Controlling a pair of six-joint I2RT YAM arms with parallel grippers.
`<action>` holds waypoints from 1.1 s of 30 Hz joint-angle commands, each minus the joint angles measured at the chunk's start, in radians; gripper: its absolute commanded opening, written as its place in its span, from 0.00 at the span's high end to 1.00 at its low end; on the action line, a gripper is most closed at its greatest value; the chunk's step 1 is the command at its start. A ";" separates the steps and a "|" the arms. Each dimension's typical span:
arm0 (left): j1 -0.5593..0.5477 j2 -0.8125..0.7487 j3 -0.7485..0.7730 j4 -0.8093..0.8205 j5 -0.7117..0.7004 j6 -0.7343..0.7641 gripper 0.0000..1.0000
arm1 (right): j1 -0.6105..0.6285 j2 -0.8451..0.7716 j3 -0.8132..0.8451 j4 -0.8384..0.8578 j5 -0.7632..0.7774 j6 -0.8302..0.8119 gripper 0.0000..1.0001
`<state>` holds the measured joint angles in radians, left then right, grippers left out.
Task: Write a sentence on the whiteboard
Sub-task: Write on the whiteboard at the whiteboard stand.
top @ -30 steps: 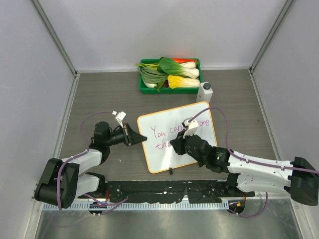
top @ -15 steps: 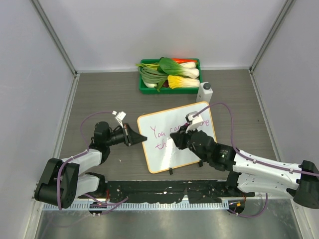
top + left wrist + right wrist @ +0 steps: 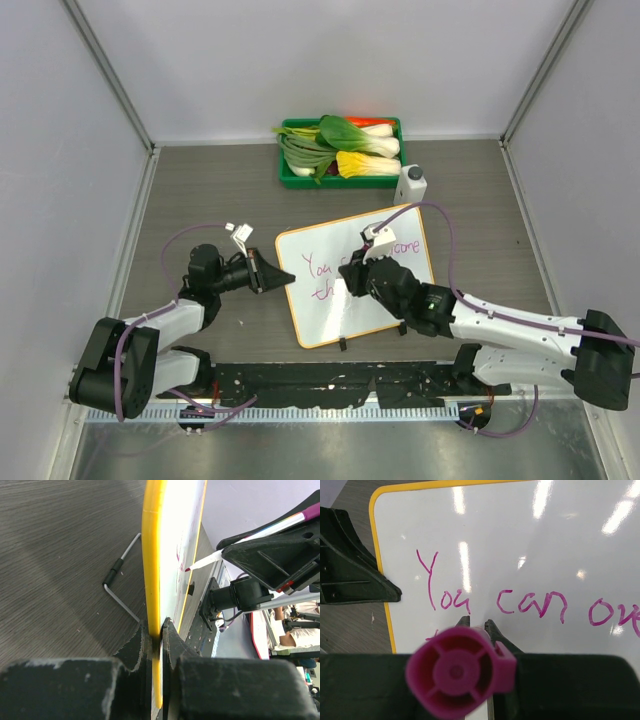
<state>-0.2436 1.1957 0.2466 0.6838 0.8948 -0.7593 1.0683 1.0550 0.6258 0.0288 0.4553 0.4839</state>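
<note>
Whiteboard [image 3: 322,312], flat, white, orange-rimmed, clamped by left pincer [image 3: 288,279]; right pincer [image 3: 477,625], gripping magenta marker [image 3: 456,672], shifted frame-up and lifted a little near second line, likely finishing it

Whiteboard [image 3: 322,318] on table [image 3: 200,190], tray [image 3: 287,181] behind, left pincer [image 3: 286,278] at left edge

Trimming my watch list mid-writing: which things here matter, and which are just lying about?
Job: white orange-rimmed whiteboard; pink handwritten sentence; magenta marker; left gripper; right gripper.
Lying about: green plastic tray of leafy vegetables; small white container.
</note>
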 commanded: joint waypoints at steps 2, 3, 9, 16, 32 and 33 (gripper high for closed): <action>-0.003 0.012 0.008 -0.026 -0.048 0.074 1.00 | -0.005 0.014 0.012 0.048 0.037 0.004 0.99; -0.003 0.013 0.008 -0.026 -0.048 0.074 1.00 | -0.008 0.016 0.011 0.042 0.039 0.008 0.99; -0.003 0.013 0.008 -0.027 -0.048 0.074 1.00 | -0.008 -0.032 0.005 0.028 0.033 0.018 0.99; -0.003 0.013 0.008 -0.026 -0.050 0.074 1.00 | -0.007 -0.105 0.003 0.022 0.031 0.024 0.99; -0.003 0.015 0.010 -0.026 -0.046 0.074 1.00 | -0.010 -0.082 -0.047 -0.023 0.036 0.041 0.99; -0.003 0.016 0.010 -0.026 -0.048 0.074 1.00 | -0.010 -0.082 -0.049 -0.023 0.034 0.039 0.99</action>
<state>-0.2436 1.1957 0.2466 0.6838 0.8951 -0.7589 1.0626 0.9634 0.5785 -0.0143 0.4625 0.5140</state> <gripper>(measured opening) 0.072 0.197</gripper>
